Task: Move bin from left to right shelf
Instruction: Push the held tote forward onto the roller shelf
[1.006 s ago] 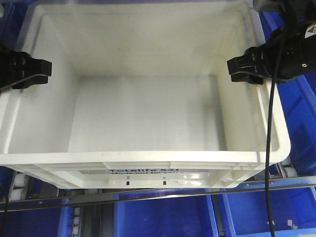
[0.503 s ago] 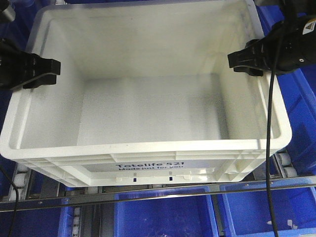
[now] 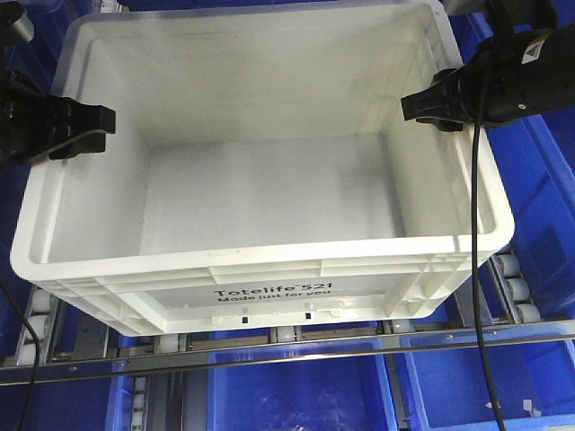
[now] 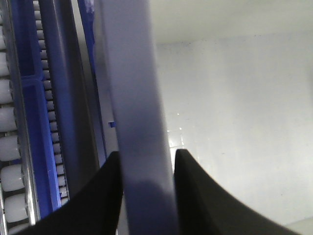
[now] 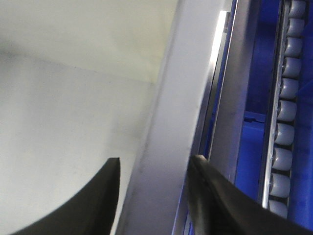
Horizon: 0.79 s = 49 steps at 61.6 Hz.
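Observation:
The bin (image 3: 269,193), a large white tote printed "Totelife 521", fills the front view and is empty inside. My left gripper (image 3: 90,130) is shut on its left rim, one black finger inside the wall and one outside. In the left wrist view the fingers (image 4: 146,159) straddle the rim (image 4: 132,98) tightly. My right gripper (image 3: 431,109) is shut on the right rim in the same way. The right wrist view shows its fingers (image 5: 154,164) on either side of the rim (image 5: 181,98). The bin's front edge sits above the shelf rollers (image 3: 512,278).
Blue plastic bins lie on the level below (image 3: 296,395) and to the right (image 3: 539,224). A metal shelf rail (image 3: 269,355) runs across the front. Roller tracks (image 5: 288,98) run beside the bin's right side and others (image 4: 10,122) beside its left. A black cable (image 3: 476,269) hangs from the right arm.
The bin has moved away from the camera, showing more of its front wall, the print and the rollers beneath. Both grippers kept their hold on the rims.

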### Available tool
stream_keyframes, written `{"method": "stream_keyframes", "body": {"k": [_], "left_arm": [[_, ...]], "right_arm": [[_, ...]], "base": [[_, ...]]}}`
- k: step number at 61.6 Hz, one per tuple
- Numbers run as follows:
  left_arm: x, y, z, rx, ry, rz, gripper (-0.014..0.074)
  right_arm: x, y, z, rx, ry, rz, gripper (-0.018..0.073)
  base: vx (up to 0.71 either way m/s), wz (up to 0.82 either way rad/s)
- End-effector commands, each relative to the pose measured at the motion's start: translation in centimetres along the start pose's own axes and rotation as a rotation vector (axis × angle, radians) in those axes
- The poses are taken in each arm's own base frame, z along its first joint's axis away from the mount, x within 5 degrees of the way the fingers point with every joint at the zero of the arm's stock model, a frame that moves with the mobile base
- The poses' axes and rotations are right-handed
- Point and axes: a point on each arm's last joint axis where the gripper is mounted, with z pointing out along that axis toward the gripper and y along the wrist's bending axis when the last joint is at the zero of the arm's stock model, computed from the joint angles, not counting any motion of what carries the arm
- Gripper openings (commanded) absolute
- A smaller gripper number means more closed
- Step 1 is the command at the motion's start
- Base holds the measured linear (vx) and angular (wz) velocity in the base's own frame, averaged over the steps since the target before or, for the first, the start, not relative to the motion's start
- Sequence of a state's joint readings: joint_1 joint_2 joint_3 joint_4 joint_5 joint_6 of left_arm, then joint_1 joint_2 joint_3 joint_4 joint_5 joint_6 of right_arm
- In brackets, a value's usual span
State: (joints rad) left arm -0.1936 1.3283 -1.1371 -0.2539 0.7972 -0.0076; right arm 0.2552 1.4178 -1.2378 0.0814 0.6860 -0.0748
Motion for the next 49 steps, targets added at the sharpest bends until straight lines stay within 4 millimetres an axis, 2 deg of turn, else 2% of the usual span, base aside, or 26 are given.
{"method": "stream_keyframes", "body": {"k": [1,22,49], "left_arm": [[-1.7,-1.3,-2.3,0.07,-0.167,0.017,-0.0005],[-2.0,-1.0,-0.9,0.06,-0.163,0.009,-0.0005],[-2.6,-0.8,0.0,0.05,-0.195,0.008,-0.0005]], "right_arm": [[-2.6,-0.9,-2.0,0.055,-0.225,-0.025,-0.0004],[-2.7,-2.4,-1.8,0.096,-0.239,-0.004,-0.0004],[-2.5,-2.6,0.6,0.096,-0.201,-0.006,-0.0004]], "base": [[0.0,0.0],[0.0,0.0],[0.0,0.0]]}}
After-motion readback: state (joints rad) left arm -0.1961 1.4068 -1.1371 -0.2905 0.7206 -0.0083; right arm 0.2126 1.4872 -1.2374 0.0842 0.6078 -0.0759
